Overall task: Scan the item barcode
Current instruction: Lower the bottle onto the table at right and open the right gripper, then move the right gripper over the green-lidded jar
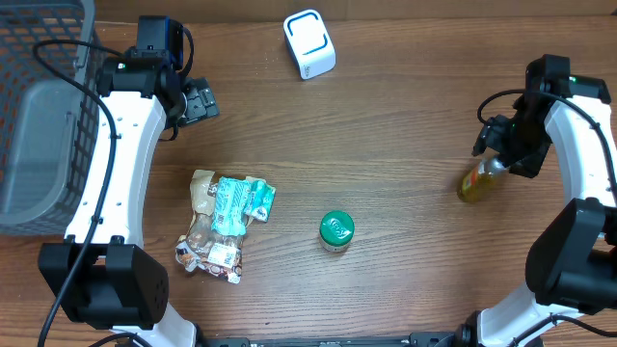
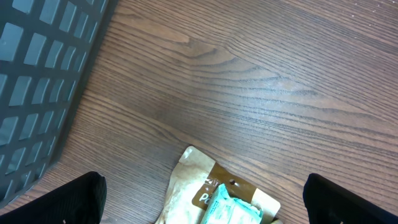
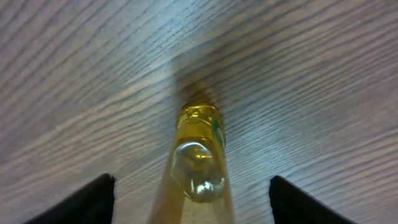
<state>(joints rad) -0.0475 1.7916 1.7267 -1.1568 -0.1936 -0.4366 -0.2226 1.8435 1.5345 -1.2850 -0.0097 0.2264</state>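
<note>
A small bottle of yellow liquid [image 1: 478, 181] rests tilted on the wooden table at the right. My right gripper [image 1: 495, 145] hovers over its upper end. In the right wrist view the bottle [image 3: 196, 155] stands between the two dark fingers [image 3: 87, 202] with table showing on both sides, so the right gripper [image 3: 193, 202] is open and not touching it. A white scanner [image 1: 309, 43] sits at the back centre. My left gripper [image 1: 200, 101] is at the back left, open and empty. In the left wrist view the left gripper [image 2: 205, 202] hangs above the top of a brown pouch [image 2: 193, 186].
A grey basket [image 1: 39, 116] fills the left edge and shows as a grid wall [image 2: 37, 74] in the left wrist view. A pile of snack packs [image 1: 224, 224] lies left of centre. A green-lidded jar [image 1: 336, 230] stands near the middle front.
</note>
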